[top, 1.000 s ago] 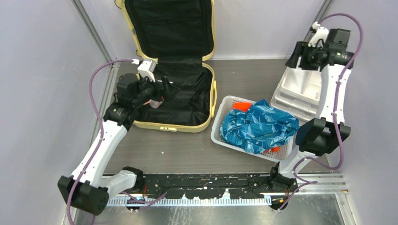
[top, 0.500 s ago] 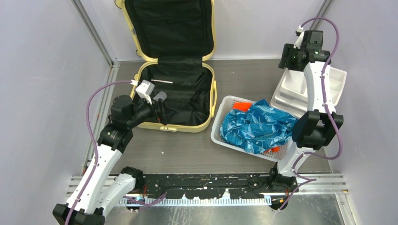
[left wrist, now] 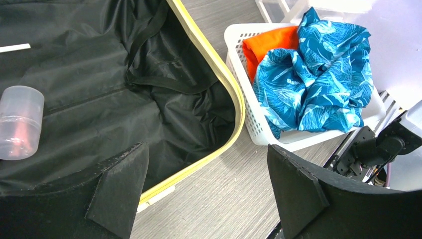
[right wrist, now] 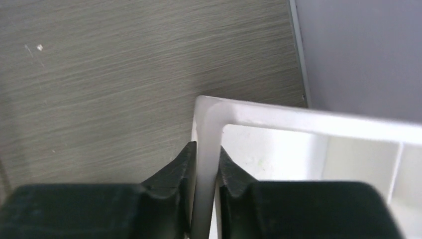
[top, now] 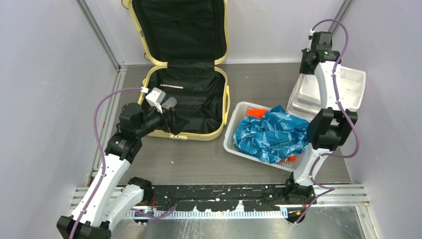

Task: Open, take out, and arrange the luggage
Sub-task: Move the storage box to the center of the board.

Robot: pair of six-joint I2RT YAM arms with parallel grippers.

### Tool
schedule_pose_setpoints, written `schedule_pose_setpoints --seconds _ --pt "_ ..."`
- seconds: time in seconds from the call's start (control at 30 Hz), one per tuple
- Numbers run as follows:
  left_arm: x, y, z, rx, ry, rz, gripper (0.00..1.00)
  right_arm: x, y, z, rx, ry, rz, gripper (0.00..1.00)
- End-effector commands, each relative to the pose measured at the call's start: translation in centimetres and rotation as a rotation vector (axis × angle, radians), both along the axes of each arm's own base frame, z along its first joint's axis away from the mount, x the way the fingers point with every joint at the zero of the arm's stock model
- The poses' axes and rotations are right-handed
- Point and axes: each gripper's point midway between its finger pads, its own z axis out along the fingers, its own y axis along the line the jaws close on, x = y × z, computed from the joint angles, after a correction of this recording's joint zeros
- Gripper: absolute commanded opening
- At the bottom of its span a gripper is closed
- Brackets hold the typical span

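1. The luggage (top: 199, 99) sits at the far left of the surface (top: 199, 159), unzipped and wide open. Its base lies flat and its lid stands upright against the back wall, so I can see black lining in both halves.
2. A clear jar (left wrist: 20, 122) lies on its side on the lining in the base. A thin white strip (left wrist: 14, 48) lies further back, apart from the jar.
3. My left end effector (left wrist: 206, 149) hovers over the near edge of the luggage base with its fingers spread wide and nothing between them. Through the wrist camera I see the pale yellow rim and a patch of bare surface running under the gap.
4. My right end effector (right wrist: 205, 159) is at the far right, closed onto the rim of the white drawer bin (right wrist: 298, 119). One pad presses on each side of the thin wall near a corner.
5. In the overhead view the bin stands against the right wall, with the right arm reaching over it.
6. A white perforated basket (top: 239, 112) sits just beside the right side of the luggage, between it and the bin.
7. The basket holds a crumpled blue patterned cloth (top: 273, 132), with an orange cloth (top: 256, 113) showing underneath at the far side.
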Motion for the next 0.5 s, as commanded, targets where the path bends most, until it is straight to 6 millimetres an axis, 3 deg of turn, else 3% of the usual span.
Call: schedule_pose_setpoints --seconds 0.0,0.13,0.3,0.47 --pt "-0.1 -0.2 2.4 0.018 -0.090 -0.036 0.90 1.4 1.7 3.6 -0.082 -0.089 0.083 0.16" --pt "-0.2 -0.2 2.4 0.007 -0.091 -0.035 0.90 2.1 3.1 4.9 -0.107 -0.115 0.163 0.07" --pt "0.0 -0.2 2.4 -0.006 -0.088 -0.021 0.90 4.0 4.6 5.9 -0.097 -0.155 0.252 0.06" --pt "0.6 -0.1 2.0 -0.007 -0.067 -0.004 0.90 5.6 7.6 5.8 -0.034 -0.178 0.446 0.05"
